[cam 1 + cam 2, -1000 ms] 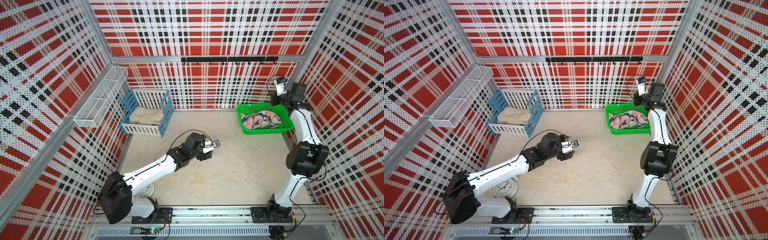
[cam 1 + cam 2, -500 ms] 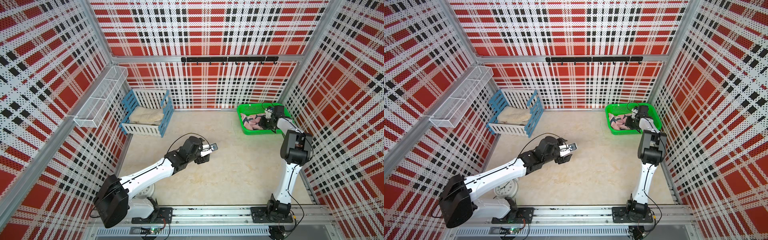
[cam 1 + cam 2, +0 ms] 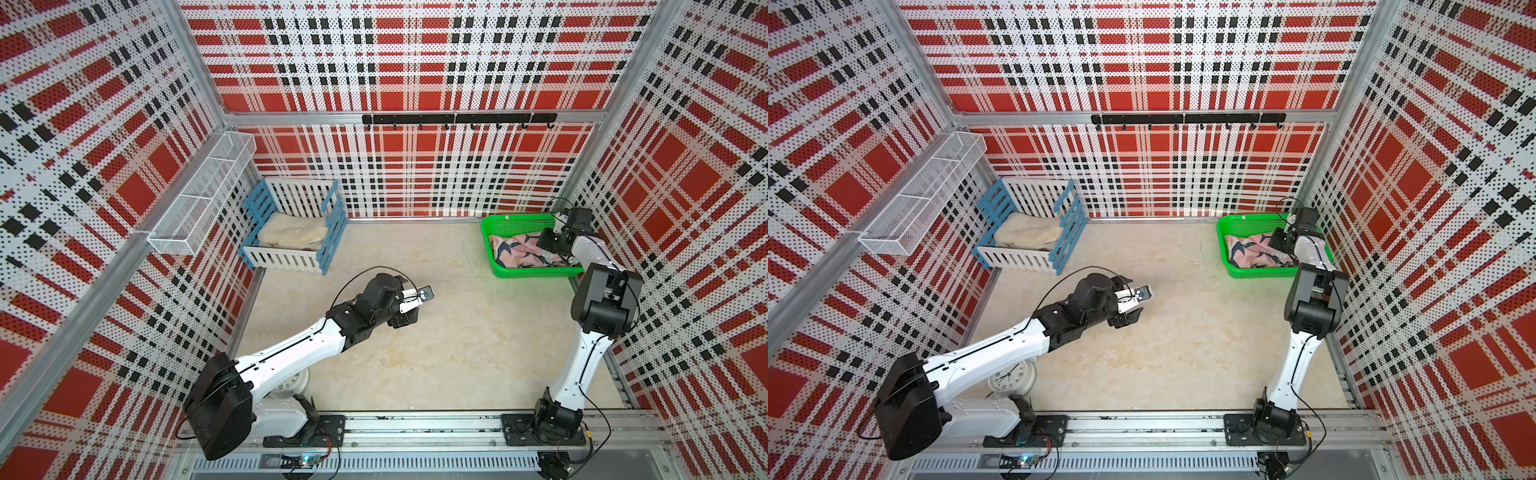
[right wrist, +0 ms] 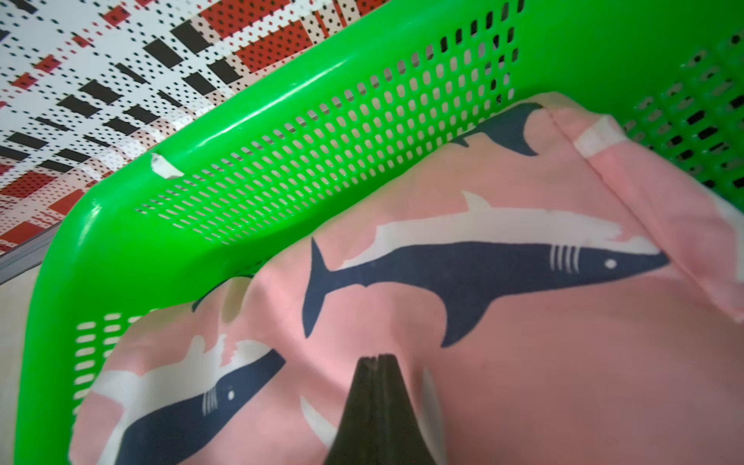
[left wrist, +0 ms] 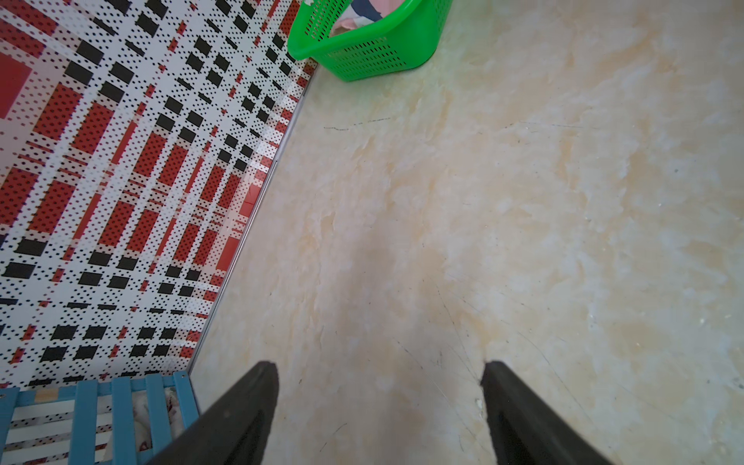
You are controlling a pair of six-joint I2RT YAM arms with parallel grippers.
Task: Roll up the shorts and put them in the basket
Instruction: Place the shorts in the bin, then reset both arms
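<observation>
Pink shorts (image 4: 523, 342) lie under the right claw (image 4: 377, 359), visibly pressed together only wrist-side; left claw (image 5: 378, 368) spread.

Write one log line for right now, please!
left gripper: open, over table | right gripper: shut, at shorts | shorts: unrolled, in green basket

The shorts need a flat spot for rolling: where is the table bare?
Bare: the table between the crate, the green basket and the left tool. Crowded: the basket, with the shorts and the right tool inside.
</observation>
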